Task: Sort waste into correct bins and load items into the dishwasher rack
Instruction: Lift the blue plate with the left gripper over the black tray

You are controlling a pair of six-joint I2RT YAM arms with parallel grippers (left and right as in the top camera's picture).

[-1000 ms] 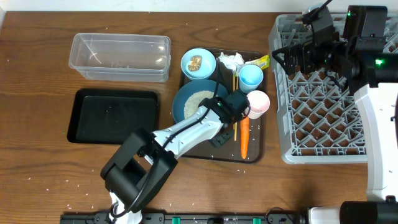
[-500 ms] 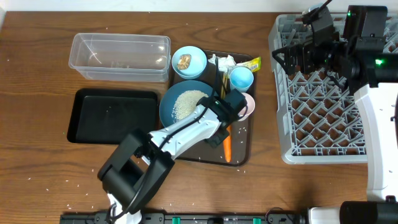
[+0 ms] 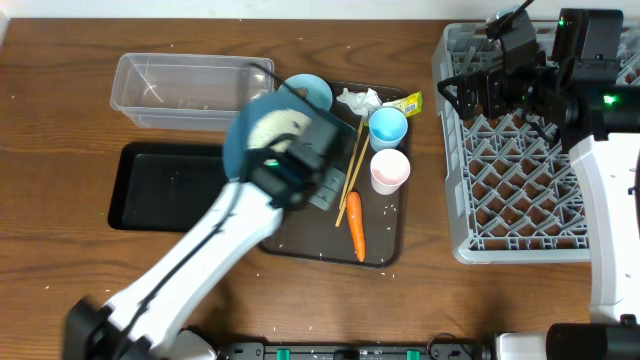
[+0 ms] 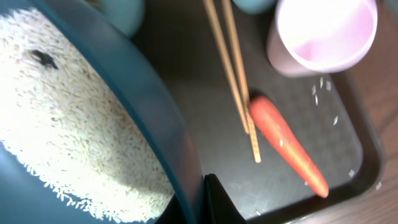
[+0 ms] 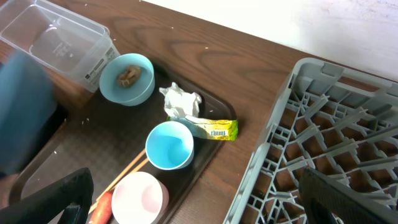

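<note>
Nothing sits in the dishwasher rack [image 3: 520, 190] yet. Left gripper [image 4: 202, 202] clamps the large blue round dish [image 3: 238, 145], white rice grains [image 4: 68, 124] aboard, at centre-left near the clear tub [image 3: 190, 90]; right gripper [image 3: 468, 95] gapes, upper right.

No legible text; clear tub [image 5: 87, 56] label, yellow-green wrapper [image 5: 214, 129] print too small.

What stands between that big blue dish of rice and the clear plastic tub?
Nothing visible: the large blue round dish hangs right beside the clear plastic rectangular tub, with no object between.
</note>
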